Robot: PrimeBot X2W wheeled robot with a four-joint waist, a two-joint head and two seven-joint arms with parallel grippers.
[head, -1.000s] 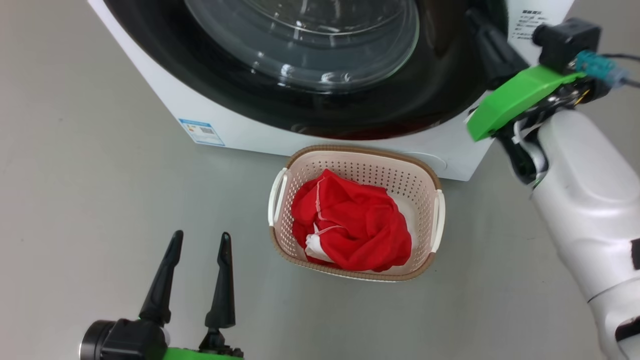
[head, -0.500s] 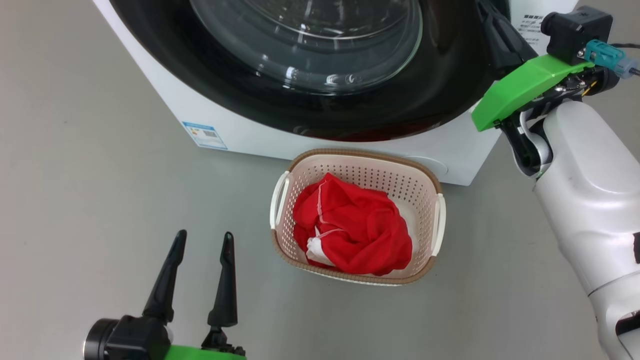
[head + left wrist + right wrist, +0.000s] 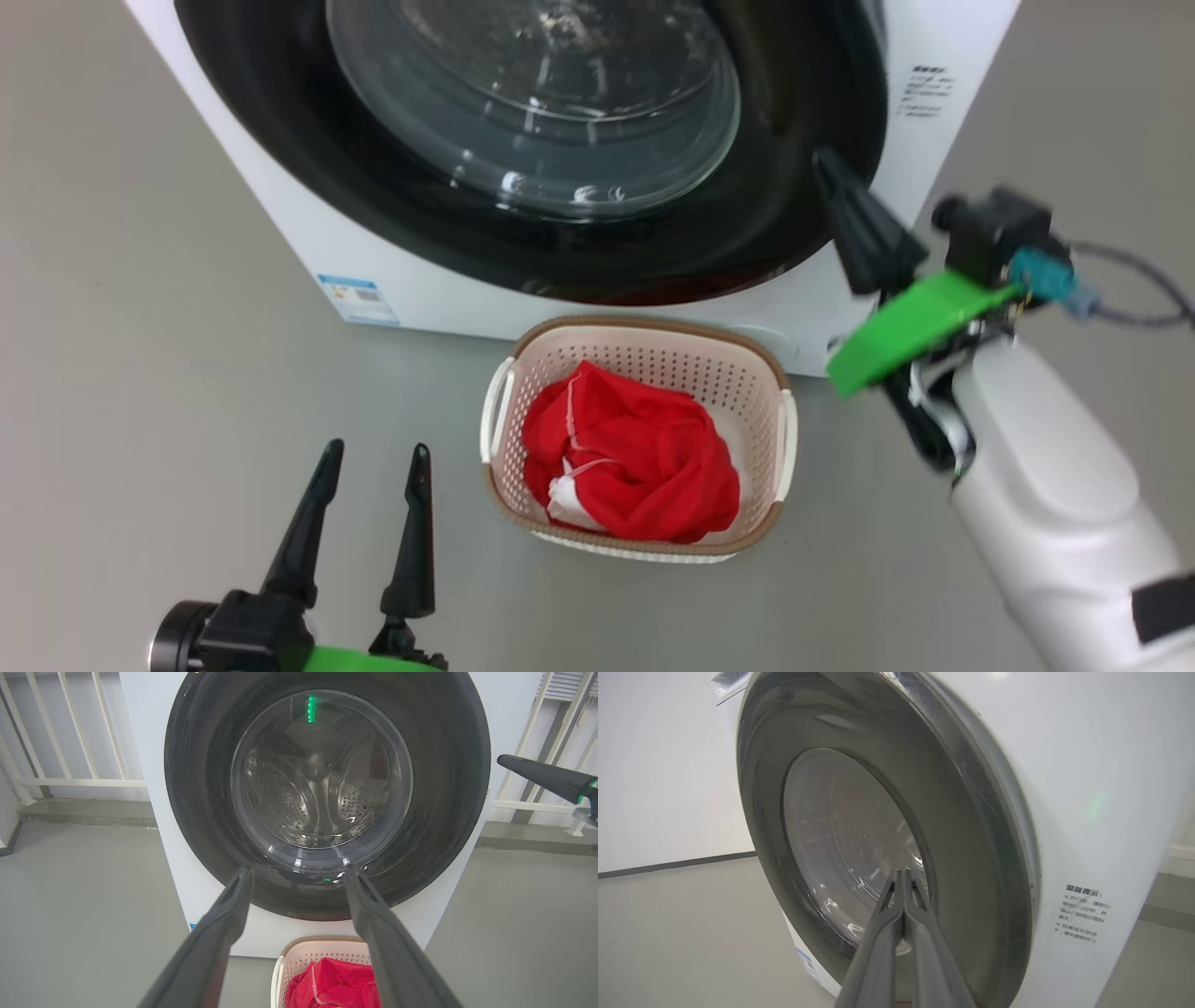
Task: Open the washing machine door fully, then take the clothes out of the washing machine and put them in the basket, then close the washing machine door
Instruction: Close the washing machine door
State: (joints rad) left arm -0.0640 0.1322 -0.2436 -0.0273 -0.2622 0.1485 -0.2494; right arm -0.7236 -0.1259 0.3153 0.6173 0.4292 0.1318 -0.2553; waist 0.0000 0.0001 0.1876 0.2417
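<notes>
Fingers (image 3: 303, 527) of the left gripper (image 3: 376, 450) stand wide apart and empty at the lower left of the head view, pointing up over the bare grey floor (image 3: 140, 373). They are well to the left of the basket (image 3: 644, 359). From the left wrist view, the same left gripper (image 3: 297, 872) frames the lower part of the washing machine door (image 3: 196, 812) between its two spread fingers.

On the right gripper (image 3: 823, 159), the fingers are pressed tightly together with nothing between them. They reach up from a green bracket (image 3: 910, 327) and a white forearm (image 3: 1055, 504), and their tip lies over the right edge of the black door (image 3: 308, 159). Whether the tip touches the door cannot be told. In the right wrist view, the closed right gripper (image 3: 902, 873) points toward the lower part of the glass window (image 3: 850, 835).

A white washing machine (image 3: 943, 56) fills the top of the head view. Its round black door lies shut against the front panel, and the bulging glass window (image 3: 532, 93) shows the perforated steel drum (image 3: 317, 802) behind it. A small blue label sticker (image 3: 358, 297) sits at the lower left of the front panel, and a printed text sticker (image 3: 920, 89) sits to the right of the door.

Just in front of the machine, the cream perforated basket with a brown rim and white side handles stands on the floor. Red clothes (image 3: 635, 467) with a bit of white trim are bunched inside it.
</notes>
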